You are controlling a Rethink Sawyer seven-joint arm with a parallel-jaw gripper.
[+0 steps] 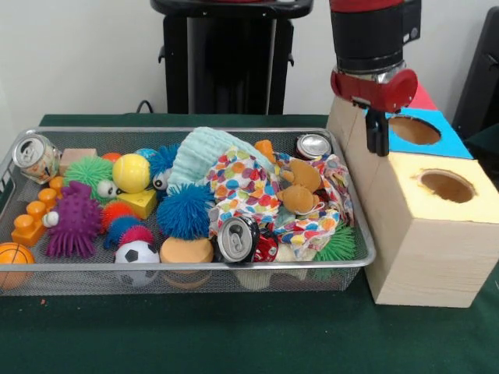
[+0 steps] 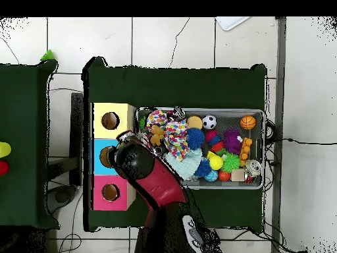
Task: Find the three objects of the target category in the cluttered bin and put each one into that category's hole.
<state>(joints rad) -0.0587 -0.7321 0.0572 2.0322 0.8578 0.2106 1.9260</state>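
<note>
Up beside the blue hole point(image 1: 414, 130), the claw point(image 1: 377, 145) hangs pinched together, empty, clear of the bin point(image 1: 355, 226).

Robotics lab, red-and-black arm point(image 2: 155, 181) over a green-clothed desk point(image 2: 197, 89), tiled floor point(image 2: 158, 39) with trailing cables point(image 2: 299, 141), plain white wall point(image 1: 78, 54)

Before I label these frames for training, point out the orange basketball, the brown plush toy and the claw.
Orange basketball point(image 1: 14, 259): front view, middle of its ball surface.
Brown plush toy point(image 1: 301, 187): front view, its body.
Claw point(image 1: 377, 134): front view, its dark tip.
</note>
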